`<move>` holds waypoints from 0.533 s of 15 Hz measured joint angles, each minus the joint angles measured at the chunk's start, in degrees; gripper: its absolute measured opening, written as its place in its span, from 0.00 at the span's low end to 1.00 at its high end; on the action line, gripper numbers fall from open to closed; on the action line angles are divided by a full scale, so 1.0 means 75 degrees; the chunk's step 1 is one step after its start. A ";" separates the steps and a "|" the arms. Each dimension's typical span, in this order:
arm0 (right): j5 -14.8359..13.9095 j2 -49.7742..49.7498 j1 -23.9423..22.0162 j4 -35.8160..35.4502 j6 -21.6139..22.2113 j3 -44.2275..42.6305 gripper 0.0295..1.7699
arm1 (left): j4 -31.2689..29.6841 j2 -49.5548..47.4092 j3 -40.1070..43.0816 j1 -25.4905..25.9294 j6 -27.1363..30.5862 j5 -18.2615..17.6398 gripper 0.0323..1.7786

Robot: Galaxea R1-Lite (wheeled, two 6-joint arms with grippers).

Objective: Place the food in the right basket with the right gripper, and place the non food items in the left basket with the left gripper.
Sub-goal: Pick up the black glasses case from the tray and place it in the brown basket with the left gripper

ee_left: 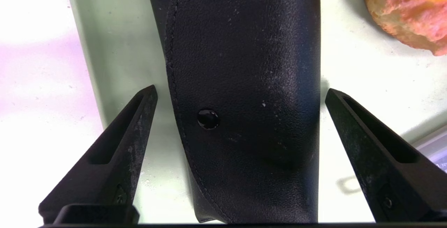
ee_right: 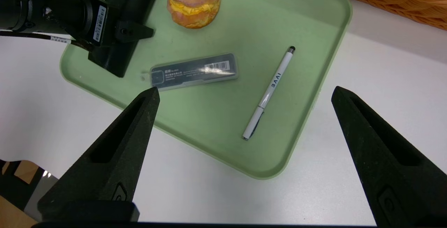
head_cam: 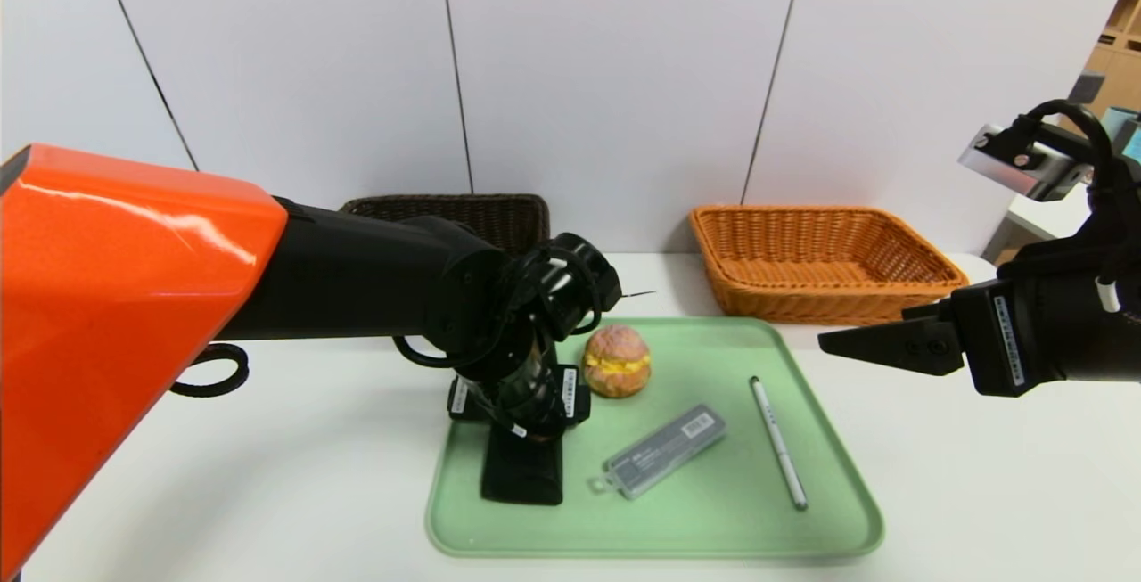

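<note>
One green tray [head_cam: 829,511] holds four things: one bun [head_cam: 616,360], one black pouch [head_cam: 522,473], one translucent grey case [head_cam: 664,450] and one white pen [head_cam: 778,442]. Two wicker baskets stand behind it, one dark brown basket [head_cam: 481,212] and one orange basket [head_cam: 816,261]. Two grippers are in view, the left gripper [ee_left: 241,116] and the right gripper [head_cam: 856,343].

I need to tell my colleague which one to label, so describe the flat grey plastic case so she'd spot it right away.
On the pale green plastic tray, look near its middle. The flat translucent grey plastic case lies between the black leather-look pouch and the slim white pen. Only it carries a white barcode label.
</note>
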 joint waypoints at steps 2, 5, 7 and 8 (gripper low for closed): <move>0.0003 0.0000 0.0000 0.0003 0.0003 0.0000 0.96 | 0.0007 0.0000 0.0005 0.0000 -0.0003 0.0010 0.79; -0.0003 -0.0003 0.0000 0.0007 0.0003 0.0000 0.96 | 0.0007 0.0003 0.0003 0.0000 0.0005 0.0047 0.56; 0.0003 -0.0007 0.0002 0.0010 0.0003 0.0000 0.96 | 0.0000 0.0000 0.0003 0.0000 0.0016 0.0050 0.45; 0.0008 -0.0008 0.0002 0.0010 0.0003 0.0000 0.96 | 0.0000 -0.0003 0.0003 0.0000 0.0011 0.0055 0.42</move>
